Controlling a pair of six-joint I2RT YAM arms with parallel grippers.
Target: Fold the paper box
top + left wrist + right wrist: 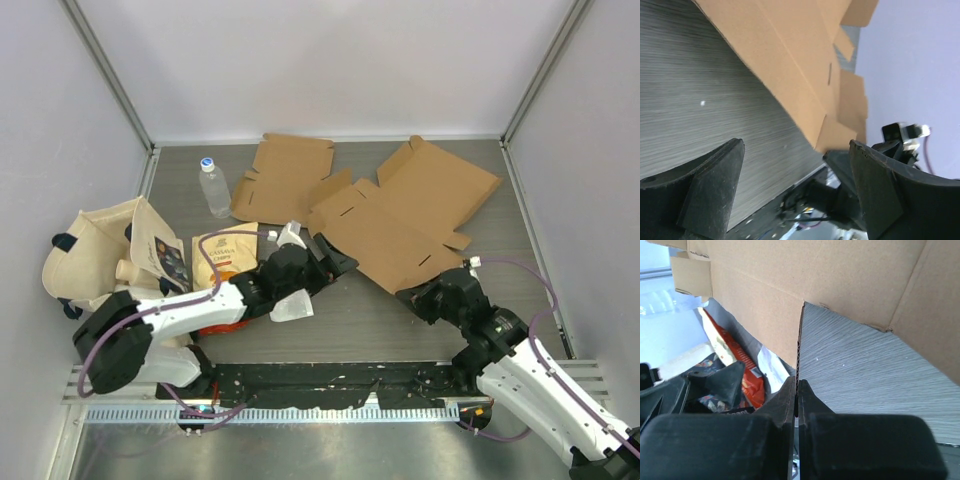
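Cardboard box [420,212] seemed light, stiff, best held by flaps; right end effector [796,390] pinched one, left end effector [796,167] gaped.

From overhead I get even, diffuse light. The tabletop [340,330] is plainly lit, with only a soft shadow along the near edge of the paper box [400,225]. The walls [330,60] look bright without glare. On the left wrist camera the left fingers [710,190] are dark, soft-edged masses close to the lens, and the far wall has a violet cast. On the right wrist camera the right fingers [780,405] read nearly black. The tabletop grain is crisp there, and the upper left corner is washed out.
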